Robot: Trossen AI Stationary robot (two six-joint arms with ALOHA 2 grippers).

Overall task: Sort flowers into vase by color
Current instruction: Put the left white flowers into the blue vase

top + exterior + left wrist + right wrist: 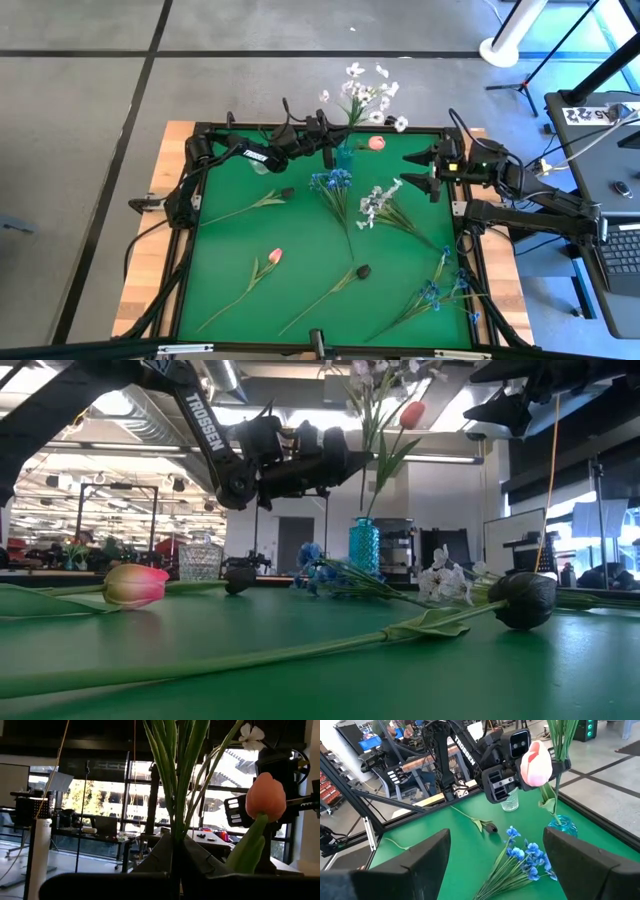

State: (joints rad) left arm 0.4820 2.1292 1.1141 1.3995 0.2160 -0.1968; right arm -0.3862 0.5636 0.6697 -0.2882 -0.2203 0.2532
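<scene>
A teal glass vase [343,156] [365,545] stands at the table's far edge with a white-blossom spray [368,95] and a pink tulip [536,762] in it. My left gripper [330,138] [355,460] is above the vase, shut on the spray's stems. My right gripper [425,172] [495,855] hovers open near the right edge, touching nothing. Lying flat on the green mat are a blue cluster [332,182], a white spray [378,200], a pink tulip [274,257], two dark tulip buds [287,191] [363,270] and blue flowers [440,290]. My left gripper pinches the white spray's green stems [175,827] between its two fingers, above the vase mouth. The fingers come level from the table's left and lie across the stems. The stems stand about upright with their lower ends in the teal vase; the pink tulip's stem [250,850] passes beside the fingers.
A clear glass vase [262,164] [200,558] stands left of the teal one at the far edge. A black frame [300,128] rims the green mat. Loose flowers are strewn over the mat's middle and near right part.
</scene>
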